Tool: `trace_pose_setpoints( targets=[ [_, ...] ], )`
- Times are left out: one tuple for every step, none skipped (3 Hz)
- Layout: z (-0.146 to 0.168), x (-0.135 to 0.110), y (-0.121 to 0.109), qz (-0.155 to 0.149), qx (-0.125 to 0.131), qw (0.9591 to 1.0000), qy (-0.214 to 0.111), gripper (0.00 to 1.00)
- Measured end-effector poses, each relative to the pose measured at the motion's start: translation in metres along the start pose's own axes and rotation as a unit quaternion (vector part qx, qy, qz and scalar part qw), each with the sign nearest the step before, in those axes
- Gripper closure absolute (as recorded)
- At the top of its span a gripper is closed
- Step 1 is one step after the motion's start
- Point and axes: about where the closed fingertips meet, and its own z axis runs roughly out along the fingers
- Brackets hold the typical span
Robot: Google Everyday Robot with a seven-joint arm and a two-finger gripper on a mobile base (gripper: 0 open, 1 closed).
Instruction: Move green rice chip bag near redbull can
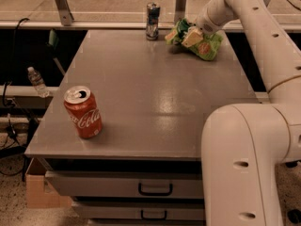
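Item 1. Green rice chip bag (208,47): crinkled light-green packet with an orange round chip picture. Its lettering cannot be read. It sits at the far right of the table (155,84), near the back edge, tilted. Whether its lower edge touches the surface cannot be told.

Item 2. Hand (190,34): on the end of a white arm (244,13) that reaches in from the upper right. Its pale fingers are opening at the left part of the bag to release it.

Item 3. Redbull can (152,20): slim and silver-blue, upright at the back edge of the table. It stands just left of the bag and apart from it. No marking is legible.

Item 4. Red can (84,114): carries white "Coca-Cola" script. It stands upright near the front left corner, well apart from the other items. A dark opening shows in the top, but the contents cannot be seen.

Item 5. Drawers (155,188): two, under the table, both closed, with dark handles.

Item 6. Clear water bottle (36,81): left of the table, lower down. Its label is unreadable.

Item 7. Cardboard box (40,192): on the floor at the lower left. Its contents are hidden.
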Motion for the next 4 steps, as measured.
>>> trace_pose_setpoints(
  targets=[
    [0.007,-0.004,0.000,0.003,-0.001,1.0000,0.001,0.36],
    [0.011,-0.012,0.000,0.003,-0.003,1.0000,-0.002,0.13],
    [0.015,-0.022,0.003,0.000,-0.007,1.0000,-0.006,0.00],
    [0.016,-0.031,0.004,-0.006,-0.011,0.9999,-0.011,0.00]
  ],
)
